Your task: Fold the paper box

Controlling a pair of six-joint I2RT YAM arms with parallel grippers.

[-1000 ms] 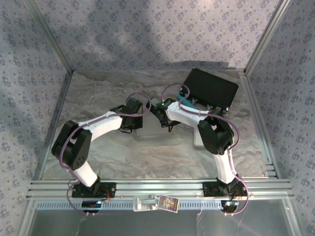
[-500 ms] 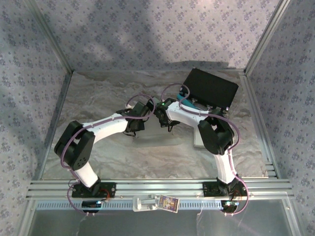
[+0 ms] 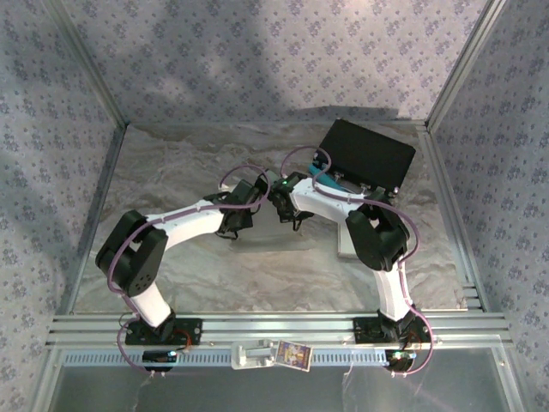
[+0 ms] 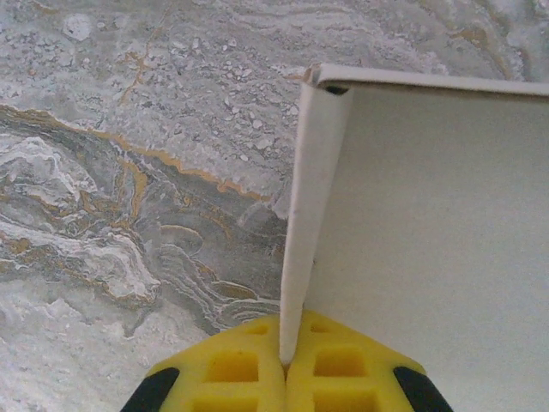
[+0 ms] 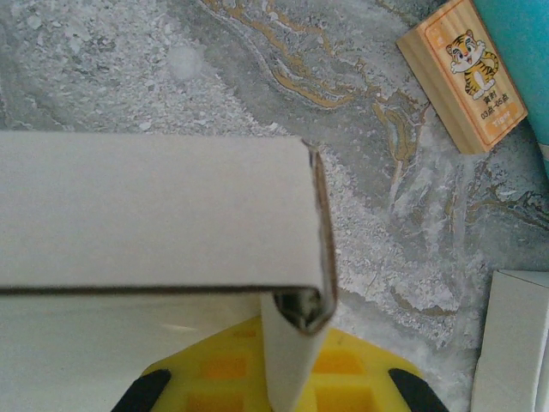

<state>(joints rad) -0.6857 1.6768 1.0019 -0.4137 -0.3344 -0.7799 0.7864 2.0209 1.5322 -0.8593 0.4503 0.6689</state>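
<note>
Left arm (image 3: 184,219) and right arm (image 3: 330,199) angled inward over paper box (image 3: 274,243), black case (image 3: 367,154) behind, marbled table (image 3: 171,163)

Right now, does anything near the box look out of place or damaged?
No damage shows. The left gripper and right gripper are each shut on a wall of the box. One stray thing: a tiger block lies on the table past the box's corner, apart from it.

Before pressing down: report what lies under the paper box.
Marbled table shows around the paper box; whatever lies directly beneath is covered by its white cardboard.
</note>
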